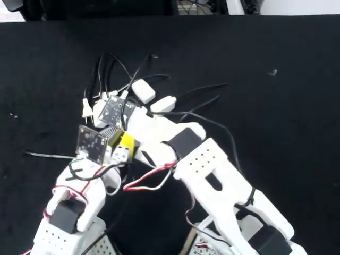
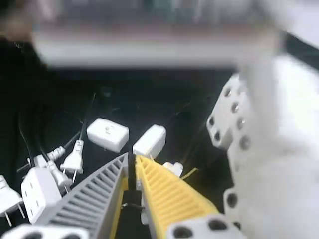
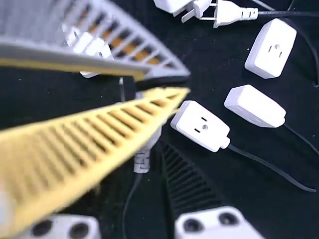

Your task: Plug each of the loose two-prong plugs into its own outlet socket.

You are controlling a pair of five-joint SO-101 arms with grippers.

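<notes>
My right gripper (image 3: 169, 124) has a yellow finger (image 3: 99, 144) and a dark ribbed finger (image 3: 184, 184), shut on a white plug (image 3: 143, 152) whose cable trails back between them. Just beyond it lies a white outlet socket (image 3: 202, 124), with two more sockets (image 3: 254, 105) (image 3: 271, 47) farther off. My left gripper (image 2: 130, 160) hangs over the mat with its grey and yellow fingers nearly touching, a dark cable showing in the thin slit. Ahead of it lie two sockets (image 2: 107, 134) (image 2: 149, 141) and a loose two-prong plug (image 2: 74, 160). Both arms crowd the cluster (image 1: 142, 90).
Black cables fan out across the black mat (image 1: 255, 79) behind the sockets. Another socket (image 2: 37, 191) and plug (image 2: 7, 196) lie beside the left gripper. The right arm's white body (image 2: 279, 149) stands close alongside it. More loose plugs (image 3: 234, 12) lie past the right gripper.
</notes>
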